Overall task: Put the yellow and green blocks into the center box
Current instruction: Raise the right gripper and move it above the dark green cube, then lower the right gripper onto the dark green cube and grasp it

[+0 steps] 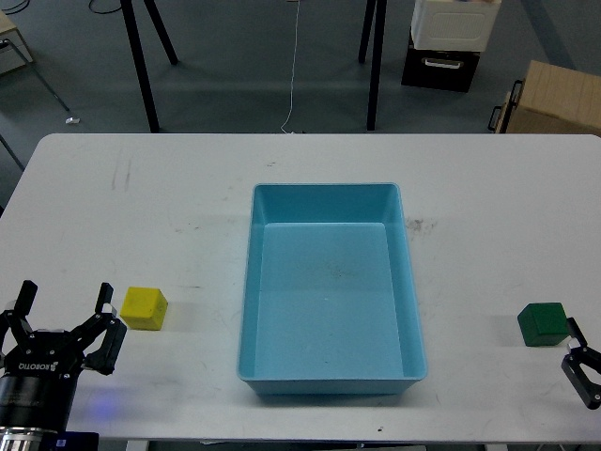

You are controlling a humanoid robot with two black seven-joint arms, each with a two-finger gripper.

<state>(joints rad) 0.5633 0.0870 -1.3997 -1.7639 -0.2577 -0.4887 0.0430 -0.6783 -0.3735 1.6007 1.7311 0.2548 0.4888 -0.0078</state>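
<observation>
My left gripper (63, 314) stands open at lower left, just beside the small yellow cube (144, 308). The open blue plastic bin (328, 380) sits mid-frame on the white table (169, 188). At lower right, the dark green cube (544, 324) rests near my right gripper (584, 368), mostly cropped; I cannot tell its state.

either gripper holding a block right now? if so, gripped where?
Nothing held. Left gripper is open, beside the yellow block. Right gripper sits just below the green block; both blocks rest on the table.
</observation>
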